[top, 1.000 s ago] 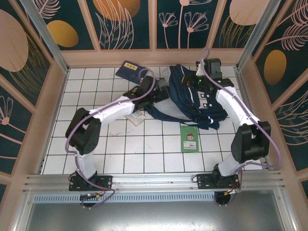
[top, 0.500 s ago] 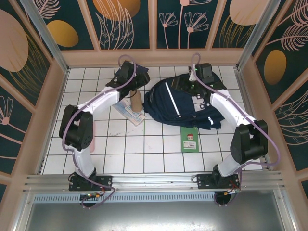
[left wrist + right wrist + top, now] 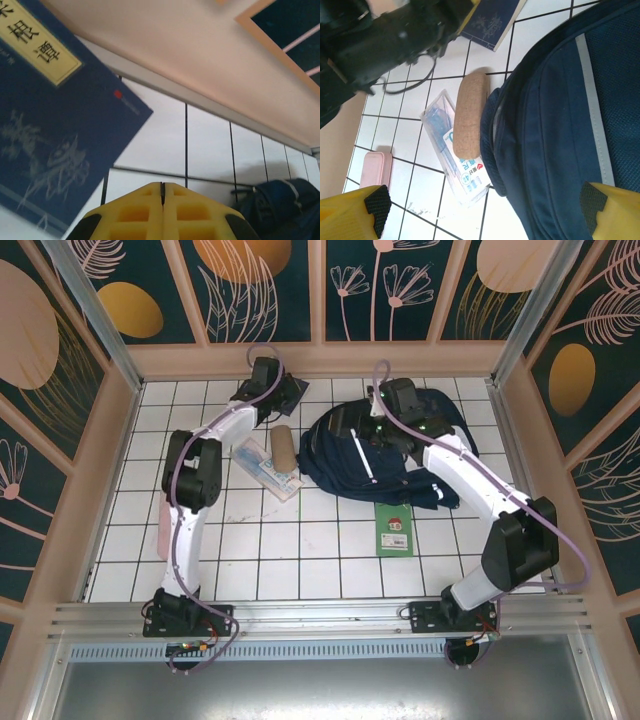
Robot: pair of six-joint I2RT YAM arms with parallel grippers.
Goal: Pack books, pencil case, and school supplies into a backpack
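Backpack at the back, small things beside it.
From above: the backpack (image 3: 335,462) lies right of a brown case (image 3: 283,447) that points away from the arms and touches the clear packet (image 3: 262,470). Left wrist: the left gripper (image 3: 161,197) is pinched shut and empty, by the yellow-labelled book (image 3: 50,125). Right wrist: the right gripper (image 3: 485,212) is wide open and empty over the backpack. I cannot see inside the bag.

Near half of table (image 3: 300,550) open, green booklet (image 3: 396,528) right of centre. Backpack (image 3: 390,455) blocks far right. Tan case (image 3: 282,447) sits just beside its left edge, overlapping clear packet (image 3: 262,468), no passage between. Navy book (image 3: 45,125) close to far wall. Pink box (image 3: 376,169) at left.
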